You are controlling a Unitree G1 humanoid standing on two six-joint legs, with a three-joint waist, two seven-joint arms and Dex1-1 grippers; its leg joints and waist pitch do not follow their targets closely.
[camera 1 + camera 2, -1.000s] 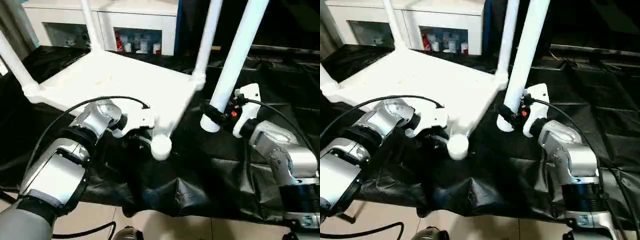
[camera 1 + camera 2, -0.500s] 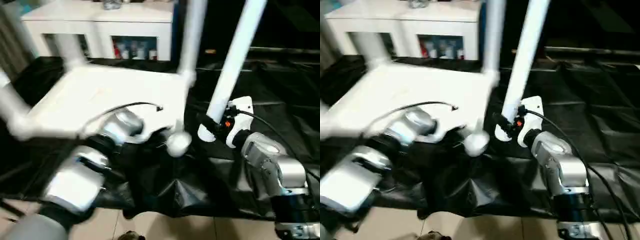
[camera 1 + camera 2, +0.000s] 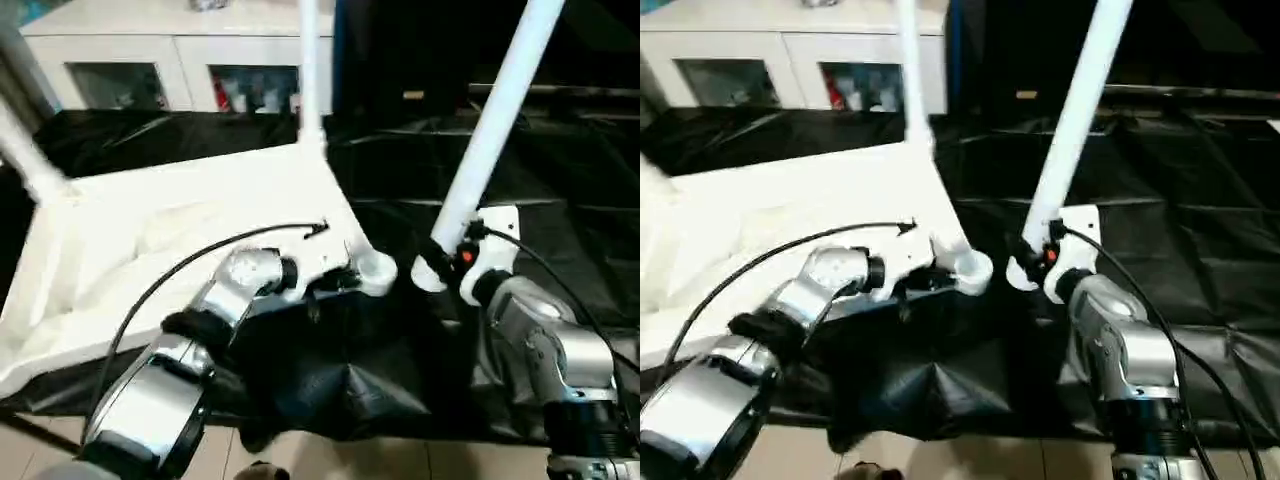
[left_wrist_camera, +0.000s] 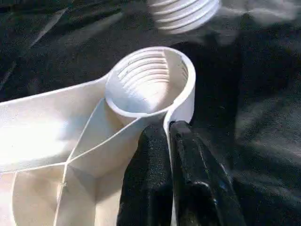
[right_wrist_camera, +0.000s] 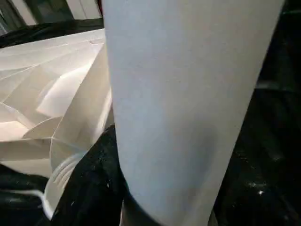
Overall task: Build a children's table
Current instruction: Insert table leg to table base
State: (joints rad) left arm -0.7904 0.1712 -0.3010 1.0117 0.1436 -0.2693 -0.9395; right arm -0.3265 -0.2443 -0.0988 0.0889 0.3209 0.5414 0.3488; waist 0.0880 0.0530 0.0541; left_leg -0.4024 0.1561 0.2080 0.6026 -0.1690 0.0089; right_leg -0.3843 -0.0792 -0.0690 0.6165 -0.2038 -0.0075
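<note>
The left gripper [image 4: 168, 136] pinches the rim wall of the white ribbed plastic tabletop [image 3: 150, 250] beside its empty round corner socket [image 4: 149, 80], near the black-draped work table's [image 3: 560, 200] edge. The right gripper [image 3: 440, 262] holds a long white tapered tube leg [image 3: 490, 130] leaning upward, threaded end just beside the socket.

A black cloth [image 3: 560, 170] drapes the work table, creased and glossy, its wrinkled front edge hanging down toward the floor; beyond the table stands a white cabinet [image 3: 180, 50] with a flat white top and glass-fronted compartments; small red and white items [image 3: 255, 88] sit behind one pane, too small to identify; to the right of the cabinet the background is dark; a pale tiled floor [image 3: 330, 455] shows below the cloth.
</note>
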